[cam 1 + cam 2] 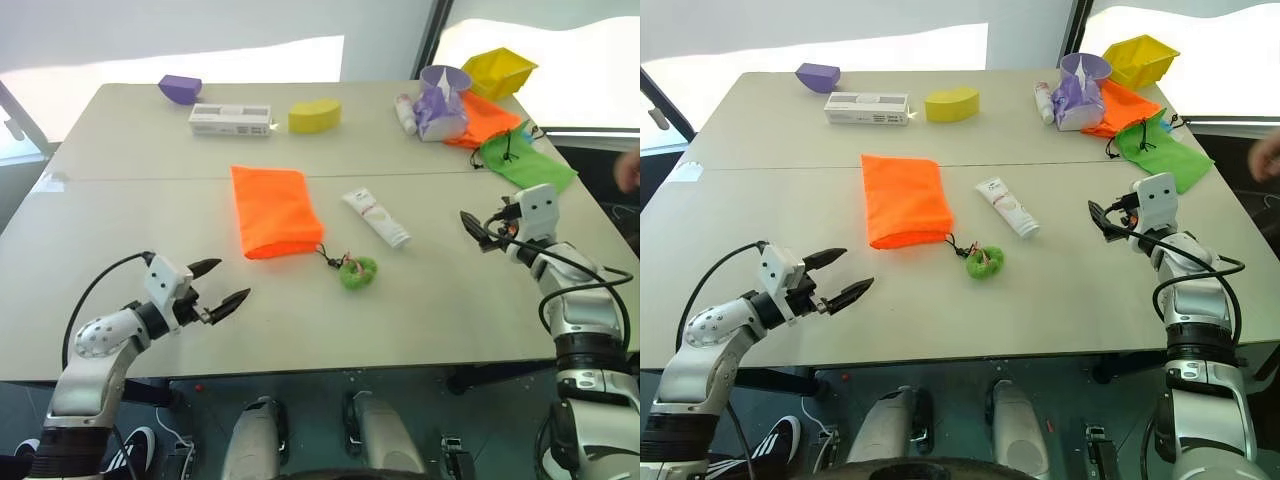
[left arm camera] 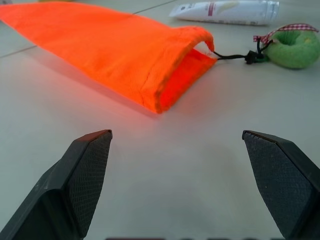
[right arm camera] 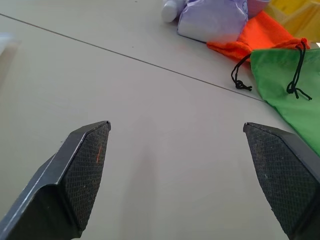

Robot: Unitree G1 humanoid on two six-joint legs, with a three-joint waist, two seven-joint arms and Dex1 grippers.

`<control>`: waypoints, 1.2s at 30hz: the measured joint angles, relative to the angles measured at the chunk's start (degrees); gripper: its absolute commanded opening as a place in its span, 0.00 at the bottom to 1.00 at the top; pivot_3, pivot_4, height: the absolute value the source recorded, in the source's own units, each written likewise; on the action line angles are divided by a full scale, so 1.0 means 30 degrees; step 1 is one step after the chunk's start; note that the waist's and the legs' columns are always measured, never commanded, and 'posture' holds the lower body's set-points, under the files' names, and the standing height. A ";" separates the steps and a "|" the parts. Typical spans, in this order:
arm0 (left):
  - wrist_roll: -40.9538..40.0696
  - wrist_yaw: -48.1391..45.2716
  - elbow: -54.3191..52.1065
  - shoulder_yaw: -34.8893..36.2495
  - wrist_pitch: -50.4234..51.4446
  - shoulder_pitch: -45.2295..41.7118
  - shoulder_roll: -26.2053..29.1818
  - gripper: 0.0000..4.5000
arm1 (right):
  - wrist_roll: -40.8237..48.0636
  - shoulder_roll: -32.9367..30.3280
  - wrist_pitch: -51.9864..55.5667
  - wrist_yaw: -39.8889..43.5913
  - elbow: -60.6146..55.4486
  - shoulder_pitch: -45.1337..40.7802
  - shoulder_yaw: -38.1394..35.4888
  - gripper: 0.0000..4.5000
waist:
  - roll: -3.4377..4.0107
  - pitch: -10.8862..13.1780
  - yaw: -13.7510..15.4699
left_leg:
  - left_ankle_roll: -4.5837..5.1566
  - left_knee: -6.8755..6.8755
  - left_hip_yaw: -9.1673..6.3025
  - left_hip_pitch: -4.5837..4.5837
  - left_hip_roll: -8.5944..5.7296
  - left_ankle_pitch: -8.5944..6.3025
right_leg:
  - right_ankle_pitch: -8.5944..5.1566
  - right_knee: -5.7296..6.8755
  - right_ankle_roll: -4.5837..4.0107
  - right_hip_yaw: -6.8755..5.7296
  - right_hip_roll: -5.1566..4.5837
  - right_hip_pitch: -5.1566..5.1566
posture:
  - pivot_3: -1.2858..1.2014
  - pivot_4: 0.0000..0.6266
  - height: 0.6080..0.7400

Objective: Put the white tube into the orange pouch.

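The orange pouch (image 1: 272,210) lies flat mid-table, its mouth toward the near edge and slightly agape in the left wrist view (image 2: 125,50). Its black cord ends in a green fuzzy ball (image 1: 357,271). Just right of the pouch lies the white tube (image 1: 377,217) with red-pink print, cap toward the near side, untouched. My left gripper (image 1: 232,279) hovers open near the front left edge, pointing at the pouch's mouth, nothing between its fingers. Over the table's right side my right gripper (image 1: 478,232) is open and empty, to the right of the tube.
Along the far edge sit a purple dish (image 1: 180,88), a long white box (image 1: 230,119), a yellow block (image 1: 314,115), a white-and-pink bottle (image 1: 405,112), a lilac bag (image 1: 440,105), an orange cloth (image 1: 485,118), a green pouch (image 1: 525,160) and a yellow bin (image 1: 498,70). A person's hand (image 1: 630,170) shows at far right.
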 measured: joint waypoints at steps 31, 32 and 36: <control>0.1116 0.0679 0.0214 -0.0650 -0.1926 -0.1071 -0.0592 1.00 | 0.1084 0.0581 0.1064 0.2533 -0.3401 0.1597 0.0638 0.99 | 0.0006 0.0002 0.0070 | 0.0011 0.0000 0.0009 -0.0011 -0.0001 -0.0003 | 0.0001 -0.0014 0.0010 -0.0005 0.0013 0.0006 | 0.52 0.24 1.00; 0.1470 0.0821 0.0237 -0.0872 -0.2208 -0.1184 -0.0611 1.00 | 0.1399 0.0586 0.1225 0.3065 -0.4187 0.2000 0.0849 0.99 | 0.0006 0.0002 0.0072 | 0.0011 0.0000 0.0008 -0.0009 0.0001 -0.0003 | 0.0001 -0.0014 0.0012 -0.0004 0.0020 0.0008 | 0.52 0.24 1.00; 0.4455 0.2017 0.1690 -0.2461 -0.4648 -0.2928 -0.0918 1.00 | 0.2815 0.0481 0.2214 0.5942 -0.8976 0.4080 0.2760 0.99 | 0.0009 0.0001 0.0127 | 0.0012 0.0004 -0.0007 0.0003 0.0000 -0.0003 | 0.0002 -0.0001 0.0017 -0.0018 0.0046 0.0025 | 0.52 0.24 1.00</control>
